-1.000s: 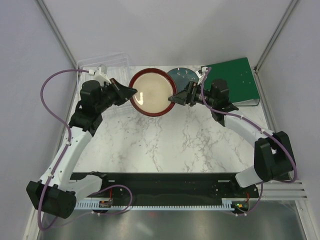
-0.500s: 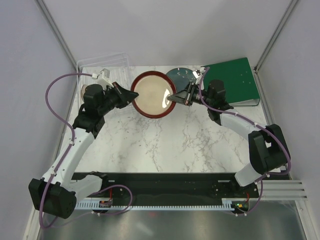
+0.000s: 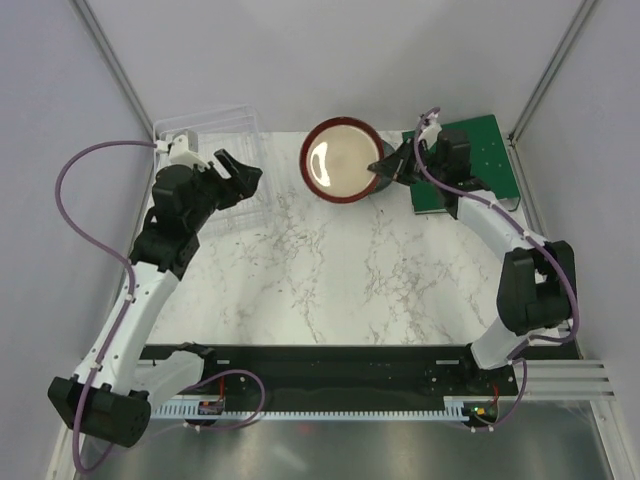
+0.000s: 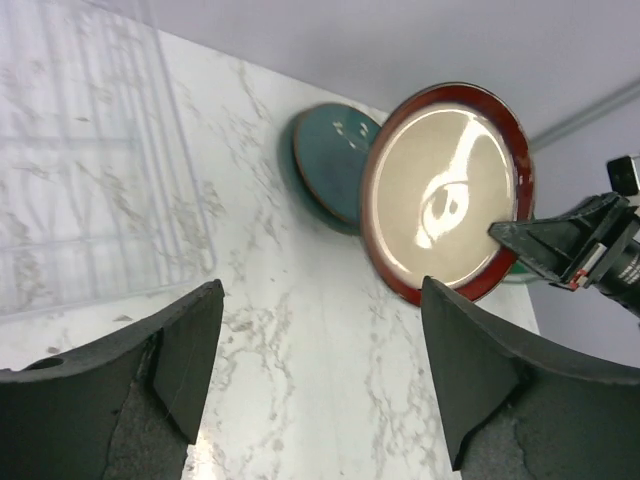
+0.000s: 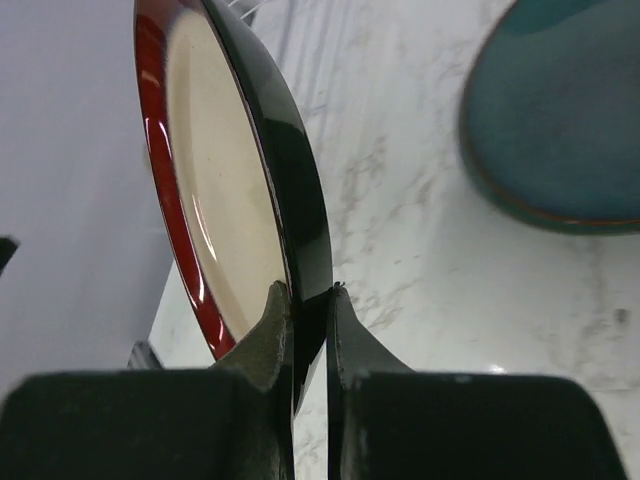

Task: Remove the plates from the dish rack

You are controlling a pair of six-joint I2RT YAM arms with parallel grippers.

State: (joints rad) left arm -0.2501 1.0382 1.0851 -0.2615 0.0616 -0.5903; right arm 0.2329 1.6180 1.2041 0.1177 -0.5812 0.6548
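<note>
Only the right tool (image 5: 308,296) pinches the rim of the reddish-brown plate (image 5: 220,200); left tool (image 4: 320,300) gapes, well apart.

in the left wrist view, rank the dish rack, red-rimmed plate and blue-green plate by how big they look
1. dish rack, though the frame cuts it off
2. red-rimmed plate
3. blue-green plate, partly hidden behind the red-rimmed one, so its true size is unsure
</note>
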